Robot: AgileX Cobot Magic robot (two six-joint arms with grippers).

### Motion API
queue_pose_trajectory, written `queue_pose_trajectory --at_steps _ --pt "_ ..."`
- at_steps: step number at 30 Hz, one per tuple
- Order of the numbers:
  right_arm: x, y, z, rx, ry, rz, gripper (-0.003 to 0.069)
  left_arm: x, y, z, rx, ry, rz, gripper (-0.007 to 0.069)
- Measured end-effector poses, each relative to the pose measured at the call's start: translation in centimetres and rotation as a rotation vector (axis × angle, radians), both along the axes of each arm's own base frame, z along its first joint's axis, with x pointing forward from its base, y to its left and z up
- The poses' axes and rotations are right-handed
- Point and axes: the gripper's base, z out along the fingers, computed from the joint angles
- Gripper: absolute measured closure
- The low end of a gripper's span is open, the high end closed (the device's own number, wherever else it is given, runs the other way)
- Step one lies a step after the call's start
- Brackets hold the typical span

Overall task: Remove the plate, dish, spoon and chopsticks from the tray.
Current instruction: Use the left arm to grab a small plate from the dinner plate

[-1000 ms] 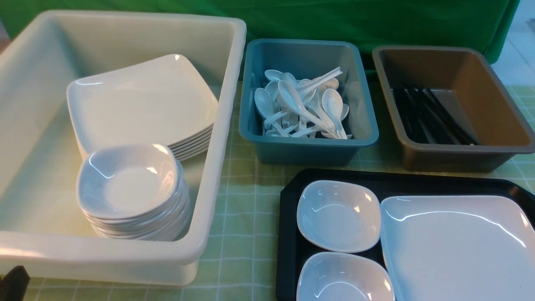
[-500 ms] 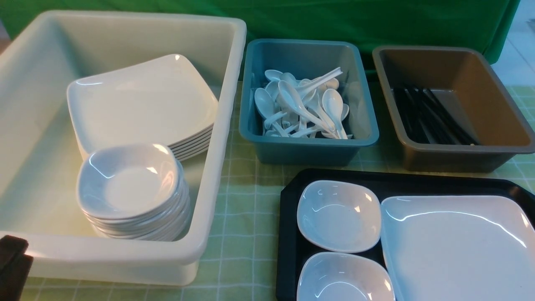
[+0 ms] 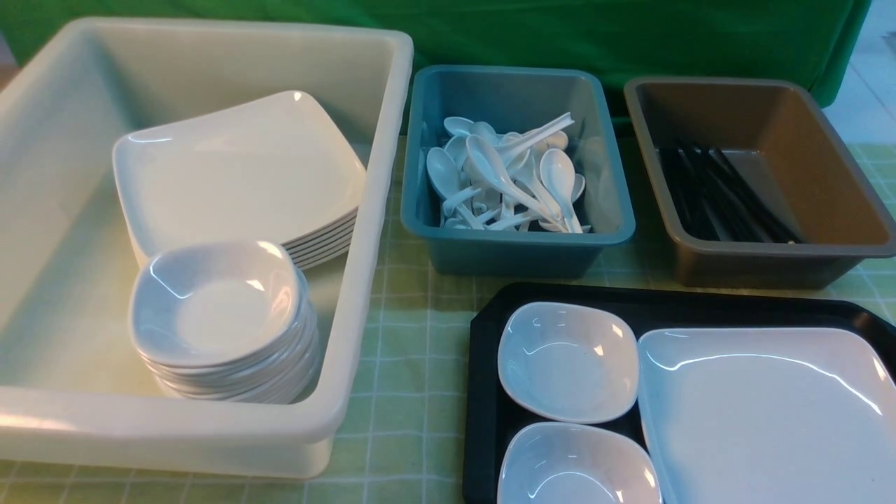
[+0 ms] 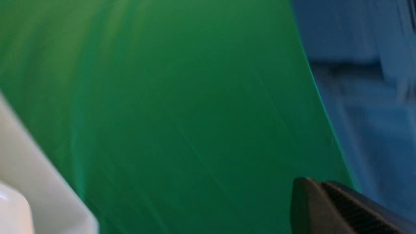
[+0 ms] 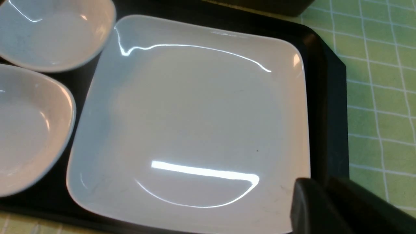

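Plate [image 3: 763,420], large, white and squarish, lies flat on the right part of the black tray [image 3: 700,304] at the near right of the front view, its straight edges in line with the tray's rim; being nearly square, it shows no clear long axis. On the tray's left part, just beside the plate, sit two small bowls, one farther [image 3: 567,362] and one nearer [image 3: 577,465]. Beyond the tray stand a teal tub [image 3: 511,259] heaped with white spoons [image 3: 504,178] pointing every way, and a brown tub [image 3: 770,269] of black chopsticks [image 3: 728,196] whose length runs from its far left to its near right. A big white tub [image 3: 175,434] on the left holds a stack of plates [image 3: 238,168] and a stack of small bowls [image 3: 217,308]. All rest on a green checked cloth [image 3: 420,364]; neither arm shows here. The left wrist view is blurred: the left gripper [image 4: 320,185], clenched on nothing, faces a green backdrop [image 4: 178,113]. In the right wrist view the right gripper [image 5: 325,185] hangs over the plate's corner by the tray rim; whether its jaws are parted I cannot tell.
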Motion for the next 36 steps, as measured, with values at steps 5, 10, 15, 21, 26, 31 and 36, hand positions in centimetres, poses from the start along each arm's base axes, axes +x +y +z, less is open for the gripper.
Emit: queue_pose_trajectory --at_steps 5,10,15,21,26,31,36 --pt "0.0 0.0 0.1 0.001 -0.012 0.000 0.0587 4.7 -1.3 3.8 0.301 0.396 -0.102 0.0639" --pt "0.1 0.0 0.1 0.002 -0.019 0.001 0.0585 13.5 -4.0 1.4 0.450 0.828 -0.561 0.0639" --pt "0.1 0.0 0.2 0.003 -0.030 0.001 0.0577 19.1 -9.3 -3.7 0.443 0.927 -1.126 0.0639" --pt "0.2 0.0 0.2 0.003 -0.034 0.001 0.0575 20.4 -16.6 -8.7 0.611 1.068 -1.257 0.0636" --pt "0.2 0.0 0.2 0.003 -0.034 0.001 0.0570 21.8 -21.2 -11.9 0.770 1.240 -1.199 0.0603" --pt "0.2 0.0 0.3 0.003 -0.035 0.001 0.0557 24.1 -22.6 -13.8 0.758 1.322 -1.056 0.0513" --pt "0.2 0.0 0.3 0.003 -0.036 0.002 0.0547 25.8 -23.2 -15.8 0.681 1.338 -0.952 0.0379"
